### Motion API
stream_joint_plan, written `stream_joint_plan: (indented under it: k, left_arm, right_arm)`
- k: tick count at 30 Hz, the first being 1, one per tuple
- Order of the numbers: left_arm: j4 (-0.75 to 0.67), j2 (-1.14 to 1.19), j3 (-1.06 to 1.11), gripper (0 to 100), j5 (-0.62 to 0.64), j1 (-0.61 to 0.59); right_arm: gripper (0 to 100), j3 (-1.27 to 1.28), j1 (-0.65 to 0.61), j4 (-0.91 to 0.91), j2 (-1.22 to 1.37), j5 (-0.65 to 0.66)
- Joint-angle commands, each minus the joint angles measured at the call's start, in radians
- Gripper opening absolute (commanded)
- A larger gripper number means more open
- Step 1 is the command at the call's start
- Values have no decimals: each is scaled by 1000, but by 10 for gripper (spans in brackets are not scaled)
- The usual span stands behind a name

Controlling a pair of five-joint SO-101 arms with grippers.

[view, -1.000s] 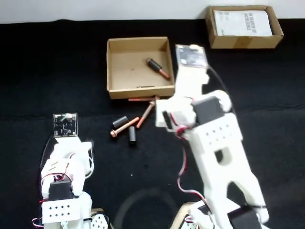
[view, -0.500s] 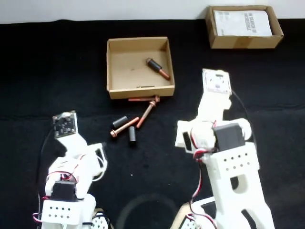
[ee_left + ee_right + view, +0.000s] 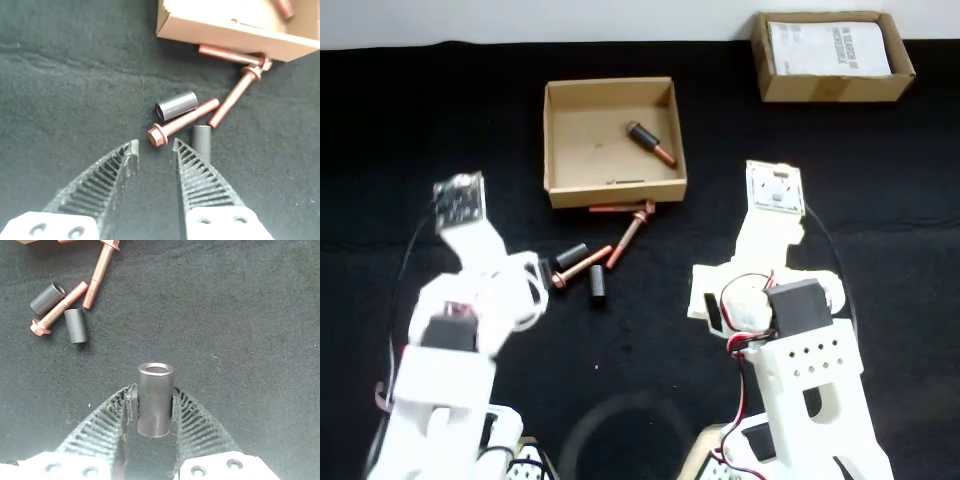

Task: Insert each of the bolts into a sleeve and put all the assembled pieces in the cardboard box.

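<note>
My left gripper is open, low over the black mat, its fingertips just short of the hex head of a copper bolt. Two dark sleeves lie against that bolt. Two more bolts lie by the cardboard box. My right gripper is shut on a dark sleeve, held with its open end showing. In the high view the left gripper is beside the bolt, and the right gripper is off to the right. One assembled piece lies in the box.
A second cardboard box with a printed sheet stands at the back right. The white wall edge runs along the back of the black mat.
The right arm has pulled back from beside the box toward the near right. The left arm has stretched forward and right, bringing its gripper up to the bolts and sleeves.
</note>
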Motion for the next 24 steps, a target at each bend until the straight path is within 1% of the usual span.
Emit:
stream_joint_plan:
  k: [1,5,10,17,21,24]
  left_arm:
    - [18,291,-160,132,92,12]
    - [132,558,-340,133,199,27]
    - [311,858,-601,133,310,85]
    - [529,1190,-960,133,402,165]
    - [569,1337,-1102,133,434,171]
    - [569,1423,-1150,133,446,157]
  right_arm:
    - [6,1,10,-7,-27,5]
    - [6,2,10,-7,-44,5]
    - [6,2,10,-7,-53,5]
    - [6,2,10,-4,-56,5]
    - [6,4,10,10,-81,3]
    - [6,4,13,31,-96,8]
